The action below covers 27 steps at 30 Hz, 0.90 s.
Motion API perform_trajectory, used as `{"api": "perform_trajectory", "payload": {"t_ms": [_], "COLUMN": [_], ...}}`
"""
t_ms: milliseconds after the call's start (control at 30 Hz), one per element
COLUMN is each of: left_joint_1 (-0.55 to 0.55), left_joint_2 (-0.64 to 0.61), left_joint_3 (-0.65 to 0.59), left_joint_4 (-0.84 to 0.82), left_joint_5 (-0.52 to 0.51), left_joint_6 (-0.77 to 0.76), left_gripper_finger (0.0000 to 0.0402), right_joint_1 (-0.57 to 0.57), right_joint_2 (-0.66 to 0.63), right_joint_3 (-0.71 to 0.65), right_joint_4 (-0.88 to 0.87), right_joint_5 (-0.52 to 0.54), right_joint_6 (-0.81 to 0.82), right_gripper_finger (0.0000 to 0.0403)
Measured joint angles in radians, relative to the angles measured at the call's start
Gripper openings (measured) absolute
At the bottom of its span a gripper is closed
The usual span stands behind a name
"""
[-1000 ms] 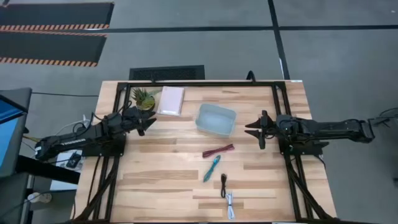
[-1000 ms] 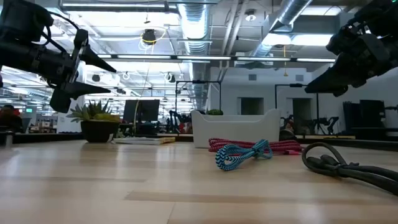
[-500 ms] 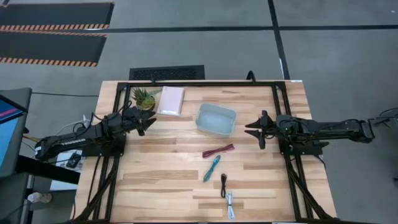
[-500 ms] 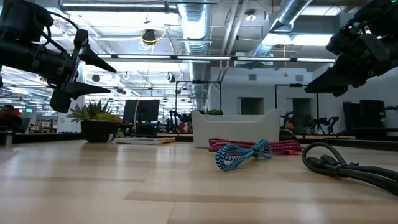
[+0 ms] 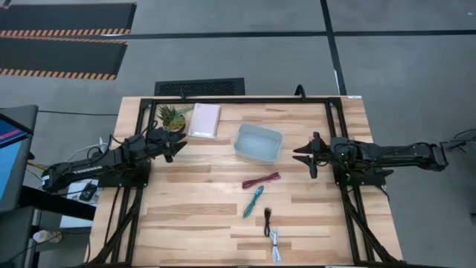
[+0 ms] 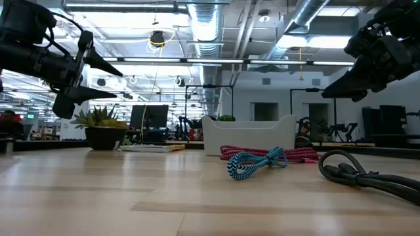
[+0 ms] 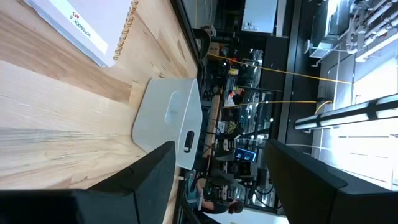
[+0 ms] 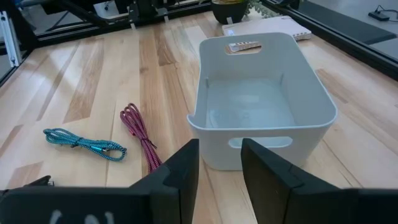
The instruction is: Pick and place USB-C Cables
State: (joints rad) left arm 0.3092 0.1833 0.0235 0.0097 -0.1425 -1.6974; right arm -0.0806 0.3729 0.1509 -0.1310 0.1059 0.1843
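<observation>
Both arms hover, all four cables lie outside the light grey tray (image 5: 258, 143).

Left gripper (image 5: 178, 147) and right gripper (image 5: 300, 155), fingers apart, flank it; maroon cable (image 5: 261, 180) nearest it, then teal cable (image 5: 253, 201), black cable (image 5: 268, 221), and seemingly white cable (image 5: 276, 246) farthest.

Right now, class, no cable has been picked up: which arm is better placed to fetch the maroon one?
Probably the right. The right gripper hovers nearer the maroon cable; the left gripper waits beside the plant.
</observation>
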Motion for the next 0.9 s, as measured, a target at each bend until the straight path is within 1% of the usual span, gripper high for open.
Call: {"api": "perform_trajectory", "payload": {"t_ms": [733, 900], "left_joint_1": [0.000, 0.000], "left_joint_2": [0.000, 0.000], "left_joint_3": [0.000, 0.000], "left_joint_4": [0.000, 0.000], "left_joint_5": [0.000, 0.006], "left_joint_6": [0.000, 0.013], "left_gripper_finger": [0.0240, 0.0240], "right_joint_1": [-0.001, -0.001], "right_joint_2": [0.000, 0.000], "right_joint_3": [0.000, 0.000], "right_joint_4": [0.000, 0.000], "right_joint_5": [0.010, 0.063], "right_joint_6": [0.000, -0.021], "right_gripper_finger": [0.0145, 0.0145]}}
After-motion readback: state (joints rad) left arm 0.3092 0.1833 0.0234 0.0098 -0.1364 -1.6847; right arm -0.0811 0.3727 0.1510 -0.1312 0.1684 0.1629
